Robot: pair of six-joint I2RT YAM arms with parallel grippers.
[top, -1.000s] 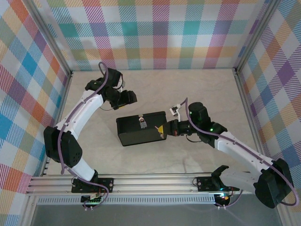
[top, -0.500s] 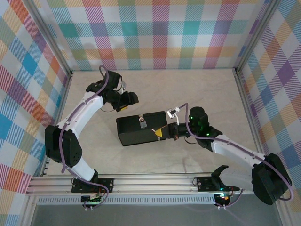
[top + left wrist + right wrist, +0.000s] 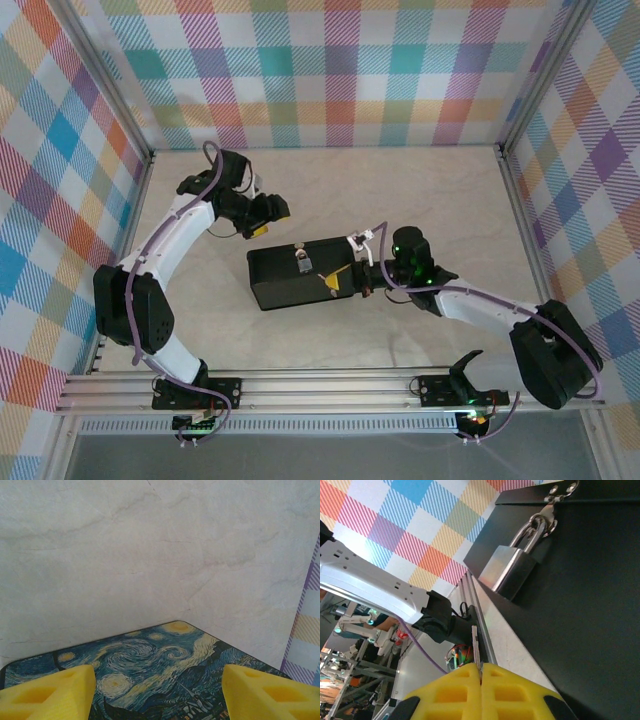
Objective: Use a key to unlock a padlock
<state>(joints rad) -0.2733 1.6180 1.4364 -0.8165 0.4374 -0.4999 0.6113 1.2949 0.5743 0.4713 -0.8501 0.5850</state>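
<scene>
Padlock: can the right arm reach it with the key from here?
Probably yes: the right gripper, shut on the key, points toward the padlock hanging on the dark side of the tin, and nothing lies between them. The keyhole itself isn't visible.

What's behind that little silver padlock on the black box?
Behind the small silver metal padlock lies a flat dark wall of the black box; its shackle loops through a small metal hasp. The patch under the lock body is covered, as is the box's inside.

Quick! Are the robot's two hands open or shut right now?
Left end effector: open, holding nothing.
Right end effector: shut on the thin grey metal key.
</scene>
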